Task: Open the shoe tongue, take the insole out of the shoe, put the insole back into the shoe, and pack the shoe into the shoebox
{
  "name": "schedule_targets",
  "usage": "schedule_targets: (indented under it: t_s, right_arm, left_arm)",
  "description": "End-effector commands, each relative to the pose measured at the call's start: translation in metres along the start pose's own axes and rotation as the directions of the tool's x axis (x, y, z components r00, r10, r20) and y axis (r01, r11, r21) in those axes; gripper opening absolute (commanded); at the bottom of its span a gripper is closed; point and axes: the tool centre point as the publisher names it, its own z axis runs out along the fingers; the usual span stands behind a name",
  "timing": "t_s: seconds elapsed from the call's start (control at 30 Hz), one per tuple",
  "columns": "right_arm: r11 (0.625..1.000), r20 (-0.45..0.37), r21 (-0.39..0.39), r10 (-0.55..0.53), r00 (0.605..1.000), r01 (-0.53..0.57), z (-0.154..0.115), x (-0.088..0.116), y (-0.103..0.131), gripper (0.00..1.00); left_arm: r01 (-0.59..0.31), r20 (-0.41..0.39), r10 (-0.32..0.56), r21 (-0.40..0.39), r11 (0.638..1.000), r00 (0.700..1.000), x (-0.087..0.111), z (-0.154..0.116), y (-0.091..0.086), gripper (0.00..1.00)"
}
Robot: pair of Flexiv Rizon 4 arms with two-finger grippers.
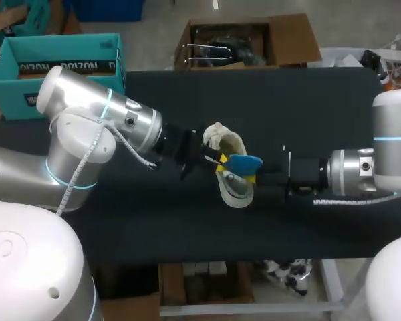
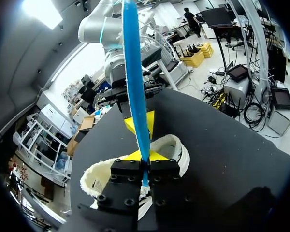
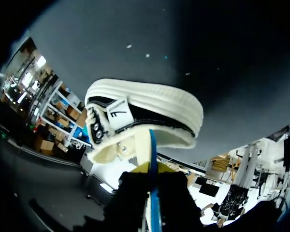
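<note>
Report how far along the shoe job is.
Done: the blue insole looks out of the shoe. In hand: the left gripper and right gripper both pinch it over the shoe. Left: reinserting it, then boxing the shoe, now on the table.

Left arm (image 1: 97, 117): silver-and-white rounded links, cyan light rings at joints, white ribbed cable looping along the outside | right arm (image 1: 361, 170): same silver-white housing, cyan ring, white braided cable underneath | left gripper (image 2: 140, 157): black blocky fingers, round recessed screws, yellow tips | right gripper (image 3: 151, 166): black body, yellow tips
</note>
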Motion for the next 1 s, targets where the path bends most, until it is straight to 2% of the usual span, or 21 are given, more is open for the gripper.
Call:
schedule_targets:
  t_s: [0.03, 0.23, 0.6, 0.83, 1.0]
  right_arm:
    - [1.0, 0.001, 0.0, -0.011, 1.0, 0.011, 0.008, 0.004, 0.006, 0.0]
    - [0.999, -0.018, -0.008, -0.038, 0.999, 0.038, 0.015, 0.007, 0.018, 0.0]
    - [0.995, -0.022, -0.083, -0.051, 0.998, 0.049, 0.031, 0.015, 0.032, 0.0]
    - [0.996, -0.022, -0.079, -0.044, 0.999, 0.042, 0.034, 0.015, 0.038, 0.0]
    - [0.996, -0.03, -0.081, -0.043, 0.999, 0.04, 0.03, 0.013, 0.037, 0.0]
  left_arm:
    - [0.001, -0.009, -0.001, -0.003, 1.0, 1.0, -0.008, 0.008, 0.007, 0.0]
    - [-0.001, -0.021, 0.001, -0.013, 1.0, 1.0, -0.013, 0.013, 0.014, 0.0]
    - [0.027, -0.048, -0.028, -0.025, 0.999, 0.998, -0.018, 0.024, 0.035, 0.0]
    - [0.049, -0.065, -0.05, -0.008, 0.999, 0.997, -0.012, 0.022, 0.039, 0.0]
    - [0.026, -0.056, -0.023, 0.045, 0.999, 0.998, -0.004, 0.008, 0.023, 0.33]
